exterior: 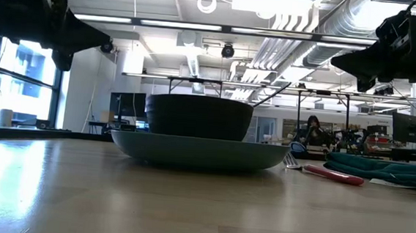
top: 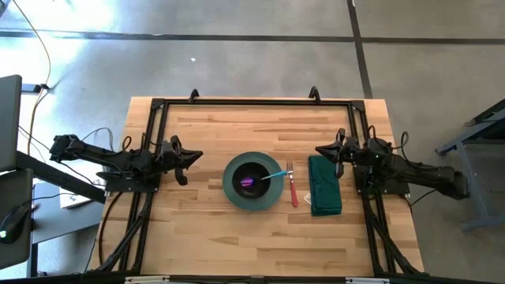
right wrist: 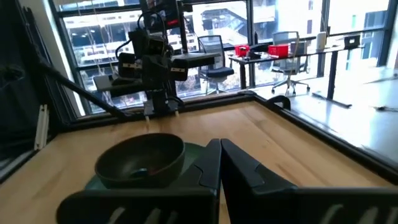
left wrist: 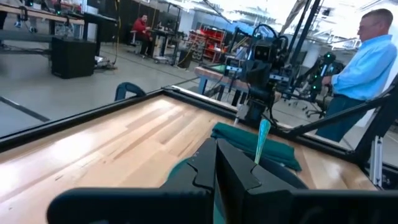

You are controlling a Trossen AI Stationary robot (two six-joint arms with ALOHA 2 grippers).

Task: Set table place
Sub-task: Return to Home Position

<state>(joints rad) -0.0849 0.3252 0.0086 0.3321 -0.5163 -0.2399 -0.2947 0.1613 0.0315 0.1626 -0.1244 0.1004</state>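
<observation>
While both arms sit drawn back over the side rails, the table (top: pixel 205 229) fills the middle of the high view, its light planks ringed by a black frame. The left gripper (top: pixel 197 156) hangs at centre left of that frame and the right gripper (top: pixel 319 150) at centre right. Each wrist view shows that arm's own dark fingers (left wrist: pixel 202 171) (right wrist: pixel 208 168) pressed together with nothing between them. Just below centre in the high view lies a green plate (top: pixel 230 189) with a black bowl (top: pixel 241 180) standing on it. A blue spoon (top: pixel 274 174) rests in the bowl, its handle slanting out over the rim toward the upper right. A pink fork (top: pixel 293 193) lies just beside the plate, between it and a folded green napkin (top: pixel 324 189), which sits near the right gripper. Across the table in the left wrist view stands a person in a light blue shirt (left wrist: pixel 373 62).
</observation>
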